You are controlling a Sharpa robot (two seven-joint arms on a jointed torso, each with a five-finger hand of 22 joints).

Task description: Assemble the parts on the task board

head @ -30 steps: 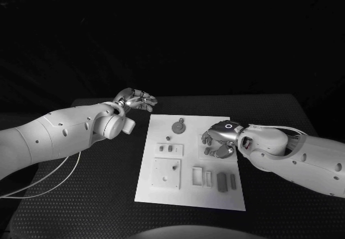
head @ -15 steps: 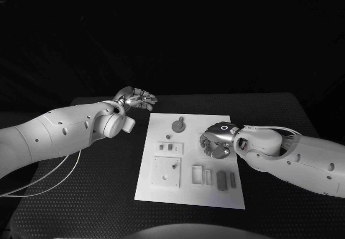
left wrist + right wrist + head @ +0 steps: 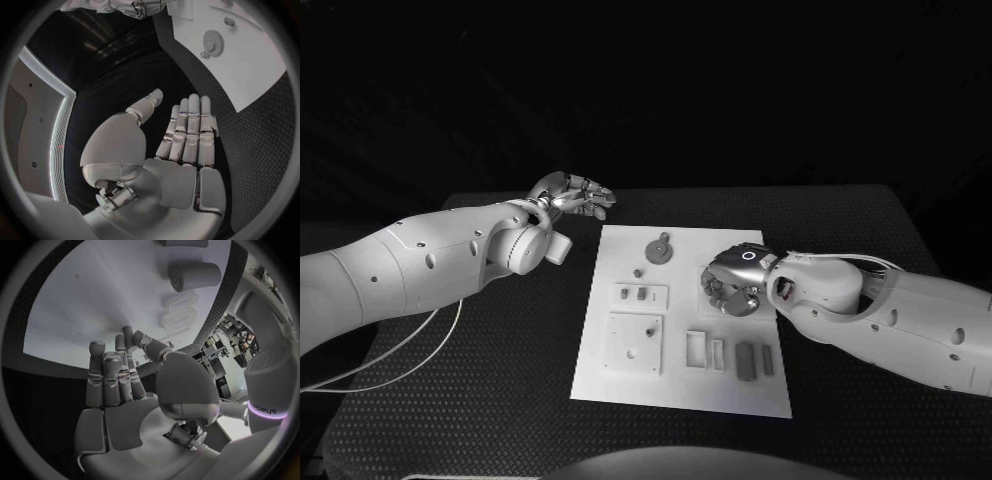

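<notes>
On the black bench lies the white task board, grey parts on it: gear at far end, bars near. Right hand hovers over board's right edge, a small grey cylinder between thumb and fingers. Left hand off the board's far-left corner, fingers straight, empty. Readable writing: "sharpa", upside down on the right arm.

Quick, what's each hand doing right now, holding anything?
Left hand: open, fingers extended, holding nothing.
Right hand: closing, a small grey cylinder between thumb and fingers, over the task board.
</notes>
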